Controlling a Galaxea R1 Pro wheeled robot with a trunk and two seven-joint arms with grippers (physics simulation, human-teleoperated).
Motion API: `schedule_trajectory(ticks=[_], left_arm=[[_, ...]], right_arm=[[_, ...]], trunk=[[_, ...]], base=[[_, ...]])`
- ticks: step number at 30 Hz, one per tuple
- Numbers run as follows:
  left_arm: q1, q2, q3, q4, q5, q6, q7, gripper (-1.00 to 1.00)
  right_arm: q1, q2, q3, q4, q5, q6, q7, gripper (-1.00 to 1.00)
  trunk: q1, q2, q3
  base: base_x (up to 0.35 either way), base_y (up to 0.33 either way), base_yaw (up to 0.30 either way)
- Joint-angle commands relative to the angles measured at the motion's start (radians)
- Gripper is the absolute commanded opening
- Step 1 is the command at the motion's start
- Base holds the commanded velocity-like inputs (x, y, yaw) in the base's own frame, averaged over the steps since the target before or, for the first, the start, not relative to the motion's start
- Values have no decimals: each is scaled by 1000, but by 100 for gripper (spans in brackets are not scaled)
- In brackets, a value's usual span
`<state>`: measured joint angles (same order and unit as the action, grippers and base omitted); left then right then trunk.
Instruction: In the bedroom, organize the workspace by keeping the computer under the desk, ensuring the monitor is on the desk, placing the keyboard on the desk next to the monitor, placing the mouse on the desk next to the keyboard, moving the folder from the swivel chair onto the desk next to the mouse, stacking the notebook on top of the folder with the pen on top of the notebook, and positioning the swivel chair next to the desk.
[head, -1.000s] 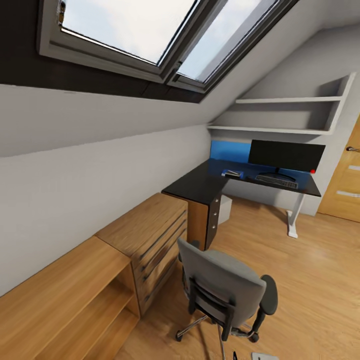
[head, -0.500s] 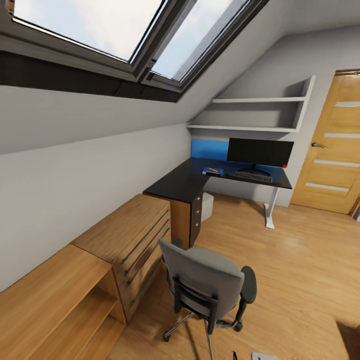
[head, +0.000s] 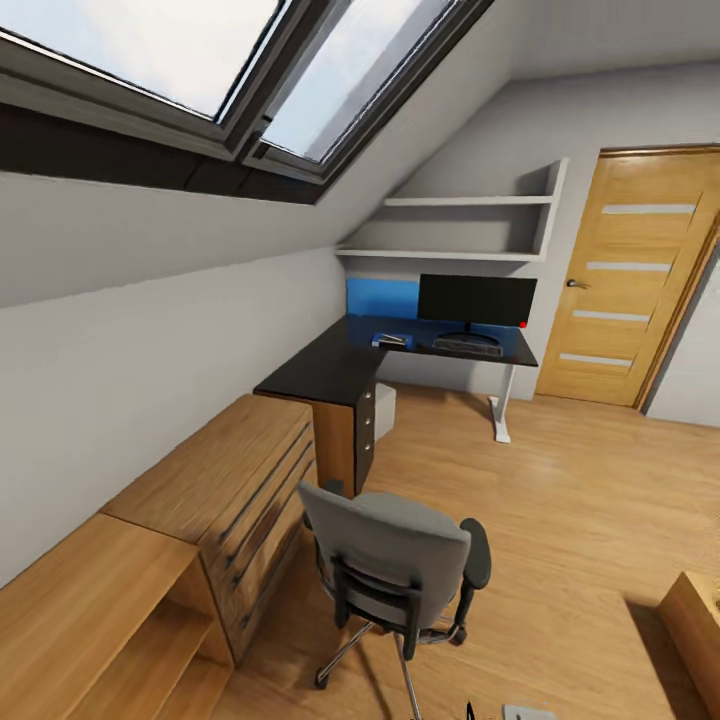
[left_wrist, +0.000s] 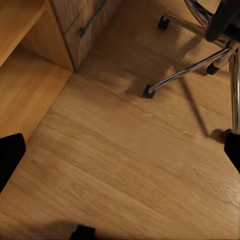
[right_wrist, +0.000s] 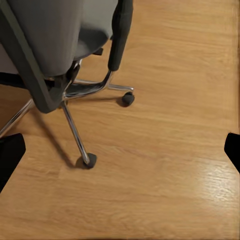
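Head view. The swivel chair (head: 395, 560) stands on the wood floor (head: 570, 520) in the foreground, its back toward the camera, well apart from the black L-shaped desk (head: 330, 372) in the far corner. On that surface the monitor (head: 477, 300) stands upright before a blue upright panel (head: 382, 298); the keyboard (head: 467, 345) lies just in front of its stand, and the blue folder (head: 392, 340) lies to the left of the keyboard. The computer (head: 384, 410) sits on the floor under the desk, beside the drawer unit. A light-wood drawer chest (head: 225, 490) runs along the left wall; a wooden door (head: 625, 280) stands at right.

Left wrist view. The left end effector (left_wrist: 120, 165) has its dark fingertips (left_wrist: 10, 157) spread wide apart over bare floor, near a chair castor (left_wrist: 148, 91).

Right wrist view. The right end effector (right_wrist: 120, 155) is likewise spread apart, empty, above the floor beside the chair's chrome base (right_wrist: 75, 125).
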<state>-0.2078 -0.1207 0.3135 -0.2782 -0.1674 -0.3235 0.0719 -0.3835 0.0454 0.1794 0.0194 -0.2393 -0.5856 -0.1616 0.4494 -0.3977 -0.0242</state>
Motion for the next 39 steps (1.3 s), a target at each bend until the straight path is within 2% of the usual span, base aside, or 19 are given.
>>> schedule_trajectory(ticks=[1,10,24,39], left_arm=[[-1,0,4,1,-11,-3,5,100],[-1,0,4,1,-11,-3,5,100],[-1,0,4,1,-11,-3,5,100],[-1,0,4,1,-11,-3,5,100]], right_arm=[[-2,1,9,2,-6,-3,-4,100],[-2,1,9,2,-6,-3,-4,100],[-2,1,9,2,-8,-3,-5,100],[-2,1,9,1,-8,-3,-5,100]], trunk=[[1,-2,-2],[1,-2,-2],[1,-2,-5],[1,-2,-17]], base=[[0,270,-268],[0,224,-268],[0,31,-259],[0,146,-146]])
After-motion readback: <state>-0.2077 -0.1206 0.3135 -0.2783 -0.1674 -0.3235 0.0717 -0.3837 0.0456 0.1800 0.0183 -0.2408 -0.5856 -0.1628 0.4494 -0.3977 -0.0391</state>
